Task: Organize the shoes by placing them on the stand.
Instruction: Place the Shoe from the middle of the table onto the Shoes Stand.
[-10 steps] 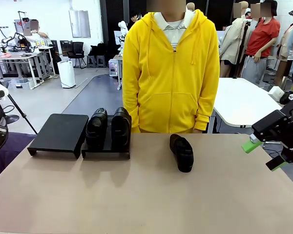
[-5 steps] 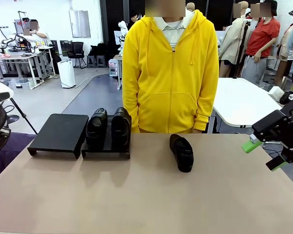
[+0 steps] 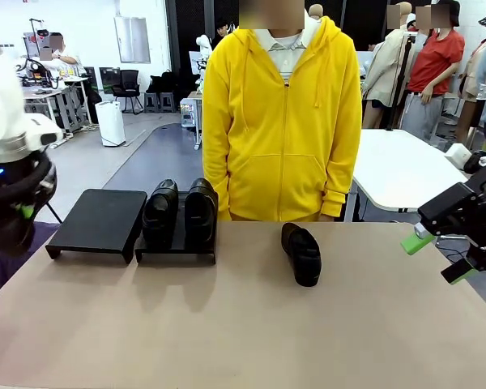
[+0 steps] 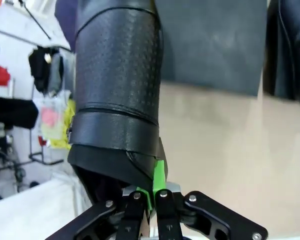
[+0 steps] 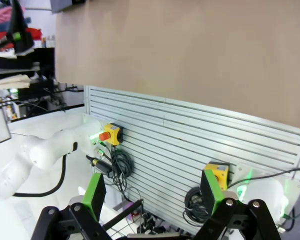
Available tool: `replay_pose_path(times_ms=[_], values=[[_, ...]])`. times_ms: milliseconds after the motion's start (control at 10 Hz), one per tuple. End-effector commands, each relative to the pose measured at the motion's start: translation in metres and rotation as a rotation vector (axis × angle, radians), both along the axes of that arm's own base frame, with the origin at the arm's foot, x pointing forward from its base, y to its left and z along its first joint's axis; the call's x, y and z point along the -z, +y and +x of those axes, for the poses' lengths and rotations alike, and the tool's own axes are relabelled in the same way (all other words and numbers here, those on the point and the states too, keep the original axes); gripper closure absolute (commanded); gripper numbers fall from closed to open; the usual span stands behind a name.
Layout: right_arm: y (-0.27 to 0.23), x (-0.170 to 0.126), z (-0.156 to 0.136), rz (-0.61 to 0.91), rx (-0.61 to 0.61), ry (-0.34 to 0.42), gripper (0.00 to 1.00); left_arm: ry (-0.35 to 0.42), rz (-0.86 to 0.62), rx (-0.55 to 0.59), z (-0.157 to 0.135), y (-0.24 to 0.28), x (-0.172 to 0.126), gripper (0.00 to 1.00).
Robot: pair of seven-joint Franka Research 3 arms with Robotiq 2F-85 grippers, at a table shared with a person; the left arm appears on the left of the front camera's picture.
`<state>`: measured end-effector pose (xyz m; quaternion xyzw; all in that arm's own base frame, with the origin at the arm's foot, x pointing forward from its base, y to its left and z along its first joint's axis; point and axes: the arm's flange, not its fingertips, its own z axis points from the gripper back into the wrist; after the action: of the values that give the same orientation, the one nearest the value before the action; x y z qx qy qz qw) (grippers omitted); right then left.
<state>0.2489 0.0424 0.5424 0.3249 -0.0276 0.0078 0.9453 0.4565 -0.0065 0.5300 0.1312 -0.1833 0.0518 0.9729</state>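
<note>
On the tabletop (image 3: 251, 332) in the front view, two black stands sit side by side at the far left. The left stand (image 3: 101, 219) adjoins the right stand (image 3: 175, 254), which carries two shoes, one (image 3: 159, 212) just beside the other (image 3: 201, 207). A third shoe (image 3: 301, 254) lies directly on the tabletop near the middle, in front of a person in a yellow hoodie (image 3: 282, 121). The right jaws hang apart at the tabletop's right edge, nothing between them. The left arm (image 3: 12, 174) stands at the picture's left edge.

In the left wrist view, the left jaws are clamped on the rim of a fourth shoe (image 4: 117, 85), which is lifted, with the left stand and the tabletop showing beyond it.

In the right wrist view, the right jaws stand apart and empty, facing the tabletop's edge and a slatted panel (image 5: 200, 145).
</note>
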Motion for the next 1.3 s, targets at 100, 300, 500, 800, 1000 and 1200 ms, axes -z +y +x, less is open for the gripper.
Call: replay_pose_path(times_ms=[100,300,500,800,1000,1200], values=[[0.001,-0.005,0.001,0.032,-0.002,-0.001,0.0,-0.063,0.063,0.048,0.073,-0.003,0.013,1.0],[0.001,-0.005,0.001,0.032,-0.002,-0.001,0.0,-0.094,0.026,-0.014,0.111,0.001,0.042,1.0],[0.001,-0.005,0.001,0.032,-0.002,-0.001,0.0,-0.091,-0.023,-0.036,0.124,-0.001,0.06,1.0],[0.001,-0.005,0.001,0.032,-0.002,-0.001,0.0,-0.073,-0.006,0.006,0.135,-0.012,0.081,1.0],[0.001,-0.005,0.001,0.032,-0.002,-0.001,0.0,-0.075,0.002,0.015,0.139,-0.012,0.083,1.0],[0.001,-0.005,0.001,0.032,-0.002,-0.001,0.0,-0.056,0.002,0.02,0.148,-0.013,0.091,1.0]])
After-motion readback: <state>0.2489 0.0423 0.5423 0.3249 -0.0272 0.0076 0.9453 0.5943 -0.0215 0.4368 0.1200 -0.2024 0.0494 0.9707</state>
